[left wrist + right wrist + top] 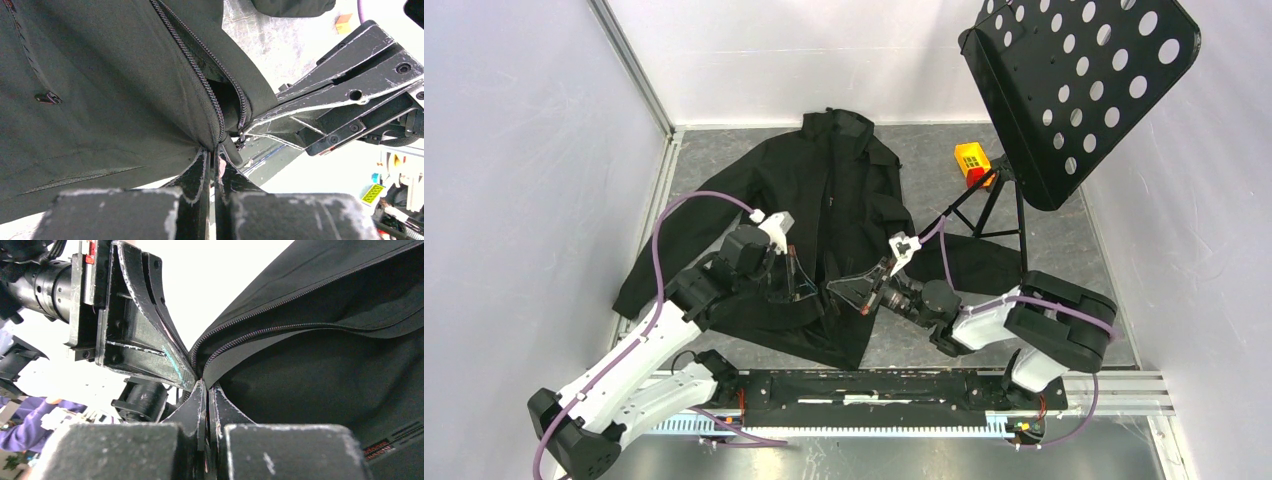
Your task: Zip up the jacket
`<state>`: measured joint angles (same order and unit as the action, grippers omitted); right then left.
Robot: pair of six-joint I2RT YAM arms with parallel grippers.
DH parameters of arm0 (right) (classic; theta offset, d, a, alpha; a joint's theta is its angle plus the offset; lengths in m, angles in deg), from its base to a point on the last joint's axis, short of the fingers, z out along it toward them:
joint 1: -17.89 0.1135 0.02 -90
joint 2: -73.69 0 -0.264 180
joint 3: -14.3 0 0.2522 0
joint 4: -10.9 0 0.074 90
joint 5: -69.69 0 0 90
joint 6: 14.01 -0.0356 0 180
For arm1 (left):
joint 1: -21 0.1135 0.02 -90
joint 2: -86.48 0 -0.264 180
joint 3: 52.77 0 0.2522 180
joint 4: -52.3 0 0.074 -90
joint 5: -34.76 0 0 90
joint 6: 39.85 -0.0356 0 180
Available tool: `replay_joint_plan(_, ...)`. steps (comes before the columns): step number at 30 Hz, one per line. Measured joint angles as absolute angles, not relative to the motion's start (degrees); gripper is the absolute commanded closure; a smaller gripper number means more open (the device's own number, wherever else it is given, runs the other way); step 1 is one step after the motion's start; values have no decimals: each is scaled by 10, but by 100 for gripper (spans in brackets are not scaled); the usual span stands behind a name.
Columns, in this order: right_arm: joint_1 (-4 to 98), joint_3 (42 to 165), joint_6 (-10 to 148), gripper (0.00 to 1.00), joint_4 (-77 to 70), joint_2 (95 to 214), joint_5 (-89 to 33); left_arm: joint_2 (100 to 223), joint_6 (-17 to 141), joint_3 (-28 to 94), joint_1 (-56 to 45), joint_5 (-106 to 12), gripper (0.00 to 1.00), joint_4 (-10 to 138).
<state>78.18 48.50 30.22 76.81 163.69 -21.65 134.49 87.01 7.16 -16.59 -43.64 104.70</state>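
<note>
The black jacket lies flat on the grey table, collar at the far end, with its front zipper open at the bottom. My left gripper is shut on the jacket's bottom hem at one zipper edge; in the left wrist view its fingertips pinch the fabric just below the two rows of teeth. My right gripper is shut on the facing edge right beside it; in the right wrist view it pinches the jacket where the zipper rows meet. The two grippers nearly touch.
A black perforated music stand on tripod legs stands at the back right, one leg near the jacket's right sleeve. An orange-yellow block sits beside it. A mounting rail runs along the near edge. White walls enclose the table.
</note>
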Motion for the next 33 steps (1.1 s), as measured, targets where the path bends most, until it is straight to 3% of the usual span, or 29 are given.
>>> replay_joint_plan(19,767,476,40,100,818,1715,-275,1334,881,110,-166,-453,98,1105)
replay_joint_plan(33,767,476,7,100,818,1721,-257,1339,909,152,-166,-464,98,1135)
